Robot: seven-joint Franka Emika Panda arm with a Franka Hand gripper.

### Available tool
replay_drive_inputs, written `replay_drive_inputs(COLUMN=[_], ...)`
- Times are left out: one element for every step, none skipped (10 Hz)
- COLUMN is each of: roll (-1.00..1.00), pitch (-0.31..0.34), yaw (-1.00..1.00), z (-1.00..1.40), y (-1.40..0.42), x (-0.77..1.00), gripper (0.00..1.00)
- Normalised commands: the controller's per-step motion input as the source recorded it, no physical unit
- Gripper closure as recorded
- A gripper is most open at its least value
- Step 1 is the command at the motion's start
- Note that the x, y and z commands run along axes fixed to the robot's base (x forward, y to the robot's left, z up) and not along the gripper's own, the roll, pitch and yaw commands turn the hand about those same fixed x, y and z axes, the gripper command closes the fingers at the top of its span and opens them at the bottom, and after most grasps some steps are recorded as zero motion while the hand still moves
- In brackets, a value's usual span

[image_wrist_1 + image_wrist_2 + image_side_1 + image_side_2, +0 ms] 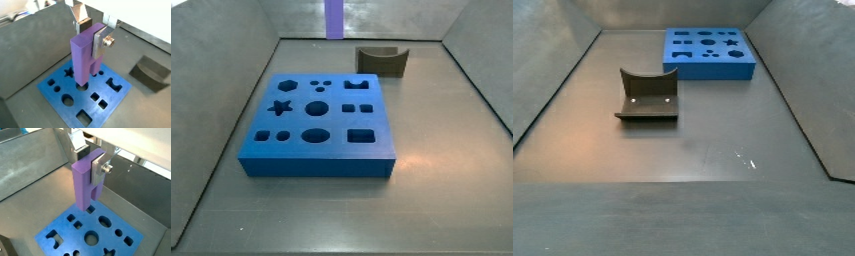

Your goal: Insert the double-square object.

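The gripper (91, 36) is shut on the double-square object (83, 55), a light-purple bar that hangs upright with its two square prongs pointing down. Both wrist views show this grip (91, 163), with a silver finger (101, 42) flat on the bar's side. The bar (83, 185) is held in the air above the blue block with shaped holes (60, 100), apart from it. In a side view only the bar's lower part (334, 18) shows, above the far end of the blue block (311, 165); the gripper is out of that view.
A dark olive curved block (381, 61) stands on the floor beyond the blue block, also seen in a side view (647, 98) and a wrist view (150, 72). Grey walls (225, 90) enclose the floor. The blue block (710, 66) lies near the left wall.
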Motion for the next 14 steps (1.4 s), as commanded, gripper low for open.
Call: replay_drive_inputs(roll=[0.0, 0.0, 0.0, -0.02, -0.07, -0.04, -0.02, -0.01, 0.0, 0.0, 0.0, 0.0, 0.0, 0.02], pitch=[0.0, 0.0, 0.0, 0.0, 0.0, 0.0, 0.0, 0.0, 0.0, -0.001, 0.0, 0.0, 0.0, -0.003], yaw=[-1.0, -0.98, -0.88, -0.87, -0.86, -0.92, -0.95, -0.95, -0.93, -0.96, -0.97, -0.97, -1.0, -1.0], z=[-0.2, -0.23, -0.19, -0.18, -0.23, -0.28, -0.3, -0.34, -0.41, -0.41, -0.41, -0.41, -0.42, -0.49], y=[0.0, 0.0, 0.0, 0.0, 0.09, 0.08, 0.07, 0.07, 0.08, 0.08, 0.08, 0.08, 0.06, 0.0], x=[0.01, 0.11, 0.24, 0.26, 0.3, 0.21, 0.17, 0.19, 0.23, 0.21, 0.18, 0.18, 0.12, 0.0], gripper=[1.0, 1.0, 1.0, 1.0, 1.0, 1.0, 1.0, 1.0, 1.0, 1.0, 1.0, 1.0, 1.0, 1.0])
